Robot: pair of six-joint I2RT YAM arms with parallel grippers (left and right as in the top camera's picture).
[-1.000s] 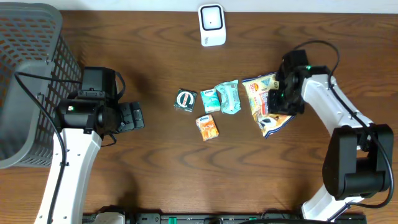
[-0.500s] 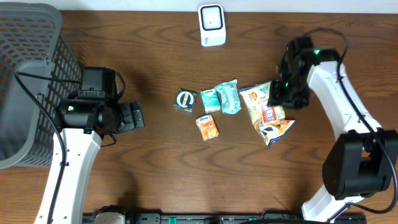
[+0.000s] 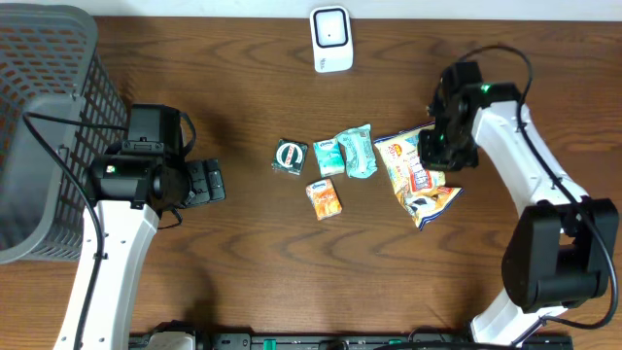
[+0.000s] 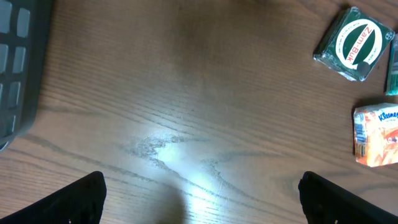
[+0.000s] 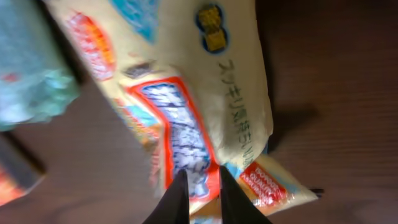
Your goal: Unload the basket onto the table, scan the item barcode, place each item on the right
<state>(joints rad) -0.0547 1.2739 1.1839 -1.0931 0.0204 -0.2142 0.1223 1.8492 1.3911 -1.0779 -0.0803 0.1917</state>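
The right tool (image 3: 439, 148) hung over the far end of the bag (image 3: 428, 197), which lay on the counter (image 3: 243, 262) right of centre, nearer than the white scanner (image 3: 331, 39) standing at the far edge. In the wrist view this tool (image 5: 200, 186) stood narrow, its two dark fingers (image 5: 179, 198) close together and above the printed face of the bag (image 5: 205, 93); a dark shadow fell on the wood along the bag's right side. Just left of the bag was a pale teal pouch (image 3: 358, 151), then a teal pack (image 3: 329, 156) and a green packet with a round label (image 3: 290, 157), with an orange pack (image 3: 325, 198) a little nearer than these. The left tool (image 3: 206, 182) hovered well to the left of that cluster, beside the grey basket (image 3: 49, 107) at the left edge. Its wrist view showed the tool (image 4: 202, 183) wide and holding nothing, bare wood with a bright glare under it, the green packet (image 4: 351, 43) and orange pack (image 4: 376, 134) at the right edge and the basket (image 4: 18, 62) at the left.
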